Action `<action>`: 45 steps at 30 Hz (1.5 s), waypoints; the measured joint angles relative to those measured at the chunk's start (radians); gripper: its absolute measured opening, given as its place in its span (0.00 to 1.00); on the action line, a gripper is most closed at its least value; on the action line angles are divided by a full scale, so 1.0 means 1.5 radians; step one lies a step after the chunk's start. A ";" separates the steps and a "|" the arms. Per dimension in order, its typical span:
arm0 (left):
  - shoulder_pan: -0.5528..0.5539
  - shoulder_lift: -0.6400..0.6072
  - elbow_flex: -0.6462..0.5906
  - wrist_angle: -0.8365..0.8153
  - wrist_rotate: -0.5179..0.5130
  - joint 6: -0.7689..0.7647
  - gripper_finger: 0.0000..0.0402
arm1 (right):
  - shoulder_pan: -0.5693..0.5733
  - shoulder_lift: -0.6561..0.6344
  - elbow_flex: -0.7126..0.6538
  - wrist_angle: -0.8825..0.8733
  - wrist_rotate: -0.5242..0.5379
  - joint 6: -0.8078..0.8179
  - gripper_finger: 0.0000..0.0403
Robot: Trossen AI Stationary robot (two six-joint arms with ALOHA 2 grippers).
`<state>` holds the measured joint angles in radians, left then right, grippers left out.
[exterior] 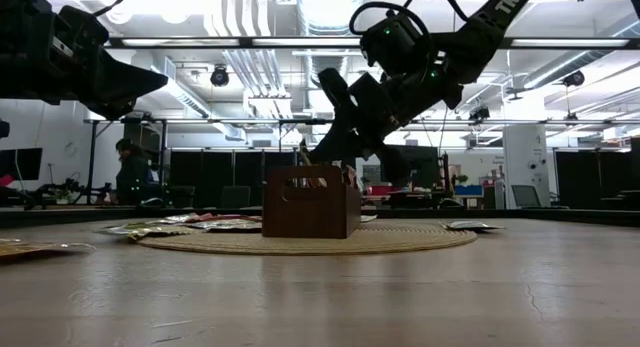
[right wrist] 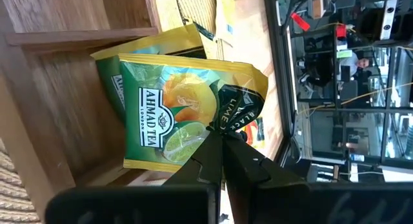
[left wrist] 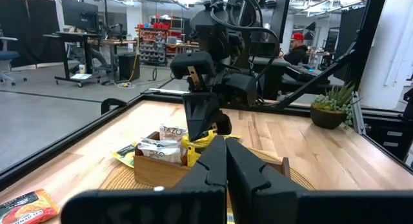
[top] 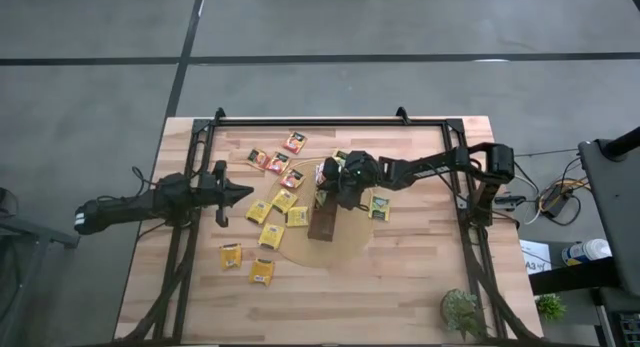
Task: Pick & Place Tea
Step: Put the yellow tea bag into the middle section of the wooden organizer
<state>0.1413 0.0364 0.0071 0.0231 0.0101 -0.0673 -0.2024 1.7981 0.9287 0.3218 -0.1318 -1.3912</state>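
One green/yellow sachet [right wrist: 174,114] w/ citrus print, corner pinched by right tool [right wrist: 222,143]

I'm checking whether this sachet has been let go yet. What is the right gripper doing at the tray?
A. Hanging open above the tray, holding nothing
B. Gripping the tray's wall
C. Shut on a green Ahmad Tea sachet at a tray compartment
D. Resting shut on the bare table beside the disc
C: in the right wrist view the right gripper pinches the edge of the green Ahmad Tea sachet over a compartment of the wooden tray.
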 joint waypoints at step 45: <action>0.000 0.000 0.000 0.000 0.000 0.000 0.00 | 0.092 -0.152 0.000 -0.192 0.374 0.451 0.30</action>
<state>0.1414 0.0361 0.0074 0.0230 0.0100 -0.0673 -0.0643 1.5697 0.9291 0.0336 0.4295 -0.7142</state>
